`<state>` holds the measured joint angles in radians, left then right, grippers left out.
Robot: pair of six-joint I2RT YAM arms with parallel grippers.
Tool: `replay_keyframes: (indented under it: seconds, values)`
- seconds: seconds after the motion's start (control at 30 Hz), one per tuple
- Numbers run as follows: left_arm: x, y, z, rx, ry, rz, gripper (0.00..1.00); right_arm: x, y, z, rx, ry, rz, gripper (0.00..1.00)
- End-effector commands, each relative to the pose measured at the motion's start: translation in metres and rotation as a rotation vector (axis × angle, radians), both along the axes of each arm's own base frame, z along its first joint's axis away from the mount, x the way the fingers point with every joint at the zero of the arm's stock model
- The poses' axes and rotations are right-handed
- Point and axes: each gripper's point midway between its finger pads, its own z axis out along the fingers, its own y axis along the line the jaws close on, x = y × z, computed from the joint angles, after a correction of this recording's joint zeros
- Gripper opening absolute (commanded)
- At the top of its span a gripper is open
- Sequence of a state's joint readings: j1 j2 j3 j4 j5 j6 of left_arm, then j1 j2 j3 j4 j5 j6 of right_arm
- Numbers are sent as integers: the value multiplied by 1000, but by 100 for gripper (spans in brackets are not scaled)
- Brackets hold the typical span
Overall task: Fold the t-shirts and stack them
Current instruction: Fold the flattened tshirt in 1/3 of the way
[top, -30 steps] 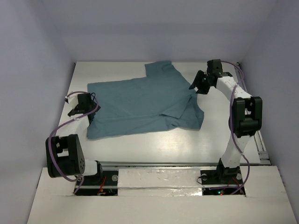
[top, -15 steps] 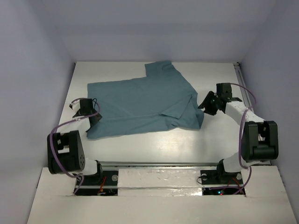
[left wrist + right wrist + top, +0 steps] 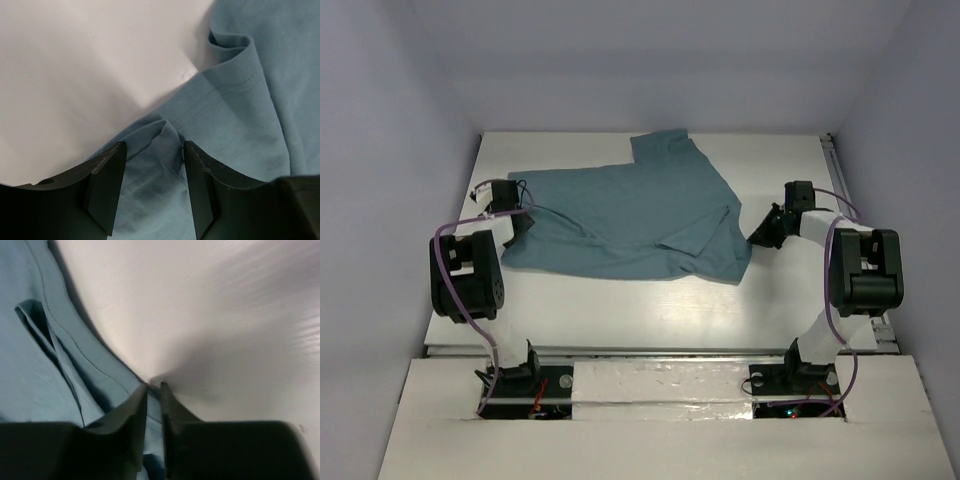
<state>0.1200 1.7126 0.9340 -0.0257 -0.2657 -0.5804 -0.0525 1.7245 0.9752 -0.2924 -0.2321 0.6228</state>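
t-shirt [image 3: 630,215] lies mostly flat on the table [image 3: 620,320], spread crosswise. Its right end is doubled over on itself and one sleeve points at the far wall. No clean fold that I can see, nothing stacked.

Step in hand, my read: both arms take a hold on opposite ends of the cloth for a first fold.

left pincer [image 3: 154,147] sits low at the shirt's left end, jaws spread. A small raised ridge of hem stands between them with a gap on either side. No hold yet.
- Close squarely on that ridge, deep enough to catch both layers. A nip on the crest alone likely slips out on the lift.
- Tips look down at table level, so close without pressing lower, or the cloth bunches ahead of the fingers.

right pincer [image 3: 154,386] is at the right end, jaws narrowed to a slit with the stitched edge running into it. Reads as a pinch on the t-shirt's edge. The bite looks shallow, at the tips only. Can't tell how many layers are in it.

Advice:
- No lift until the left side has closed. A one-sided pull drags the shirt across the table and skews it.
- Raise both ends together, level, with light tension so the middle doesn't sag into wrinkles.
- If only the top layer of the doubled right end is held, it opens on the lift. Watch that.
- Soft cotton on a smooth top probably slides easily, so go slow.
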Motion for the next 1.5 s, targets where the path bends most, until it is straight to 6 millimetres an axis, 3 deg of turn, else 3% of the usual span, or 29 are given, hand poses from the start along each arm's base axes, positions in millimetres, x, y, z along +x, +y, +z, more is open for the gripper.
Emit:
replay_keyframes:
  seconds: [0.0,0.03,0.07,0.13,0.23,0.27,0.33,0.4,0.43,0.5,0.53,0.7,0.77,0.9,0.97,1.1,1.3,1.37,1.47]
  values:
    - [11,-10,-12,-50,28,-33,47,9,8,0,58,-14,-9,15]
    - [23,-14,-2,-48,-1,-46,47,9,8,1,55,-9,-10,12]
    - [28,-13,3,-44,-9,-51,47,12,7,4,53,-20,-9,0]
    - [42,-16,15,-37,-27,-66,48,14,2,12,27,-35,-27,0]
    - [36,-14,20,-13,-2,-86,60,11,-8,29,-26,-69,-60,2]
    - [30,-11,30,16,3,-107,73,9,-9,34,-39,-81,-49,23]
    - [10,2,50,70,-9,-77,82,-2,-3,40,-22,-99,-11,53]
    - [-11,19,63,83,-41,-30,89,-14,1,37,-18,-83,32,72]
    - [-28,23,75,86,-77,-10,90,-23,2,27,-12,-61,39,73]
    - [-48,31,80,71,-99,33,91,-31,13,20,39,-46,79,70]
    - [-61,25,79,49,-117,39,91,-34,16,14,56,-30,88,66]
    - [-92,-5,42,-134,-70,37,81,-31,18,3,75,-9,89,38]
    - [-104,-8,26,-169,-26,60,80,-28,18,3,75,-2,90,38]
    - [-119,-7,10,-172,6,96,80,-13,10,7,65,-25,31,2]
    - [-122,-8,6,-178,5,101,80,-7,-1,13,38,-42,-31,0]
    - [-122,-16,2,-220,-16,97,79,-5,-44,33,-29,-93,-173,0]
    - [-132,-23,-9,-245,-7,91,78,-37,-73,39,-112,-88,-274,0]
    - [-132,-26,-9,-249,1,81,76,-48,-75,37,-136,-71,-271,3]
    - [-134,-31,-11,-262,12,70,74,-56,-71,51,-139,-96,-242,63]
